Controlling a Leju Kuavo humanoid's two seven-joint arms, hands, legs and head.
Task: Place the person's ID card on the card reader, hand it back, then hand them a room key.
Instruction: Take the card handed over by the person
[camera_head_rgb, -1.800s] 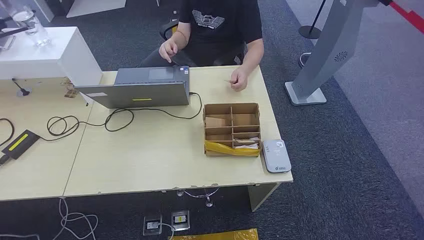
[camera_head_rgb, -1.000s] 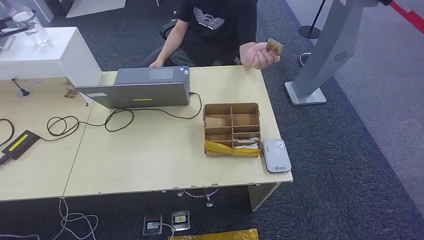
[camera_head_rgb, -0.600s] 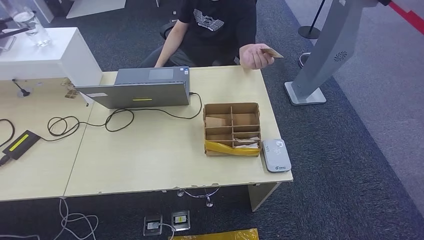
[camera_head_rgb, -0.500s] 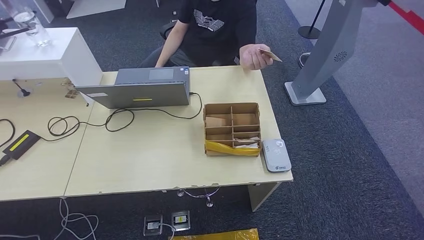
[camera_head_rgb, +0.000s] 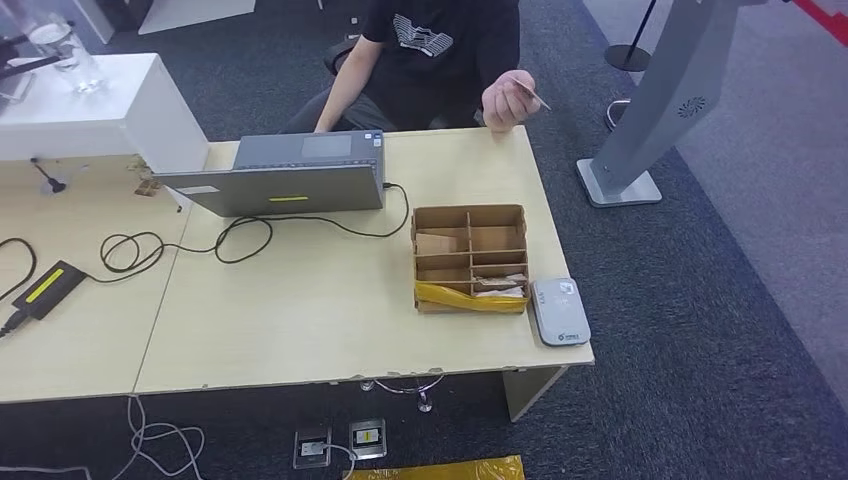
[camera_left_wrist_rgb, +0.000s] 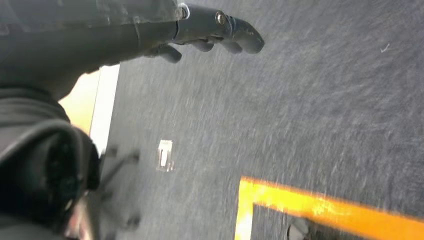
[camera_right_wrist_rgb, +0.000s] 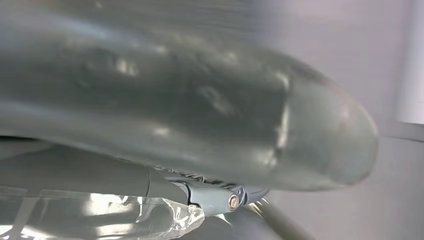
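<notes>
While the person (camera_head_rgb: 440, 50) sits behind the far edge of the desk (camera_head_rgb: 300, 310), one of their hands (camera_head_rgb: 508, 98) is raised above the far right corner and holds the ID card (camera_head_rgb: 531, 93) between the fingers, tilted and clear of the desk top. The card reader (camera_head_rgb: 560, 311) lies flat at the near right corner of the desk, just beside a cardboard box (camera_head_rgb: 468, 258) with compartments; some cards lie in the compartments, but I cannot tell which of them is a room key. A laptop (camera_head_rgb: 275, 180) stands near the far edge, with a cable (camera_head_rgb: 240, 235) running from it across the desk.

The left hand (camera_left_wrist_rgb: 210, 35) hangs over the dark carpet, its fingers slightly curled and holding nothing. The right hand (camera_right_wrist_rgb: 200, 135) is very close to its camera and blurred, so I cannot tell how its fingers lie.
</notes>
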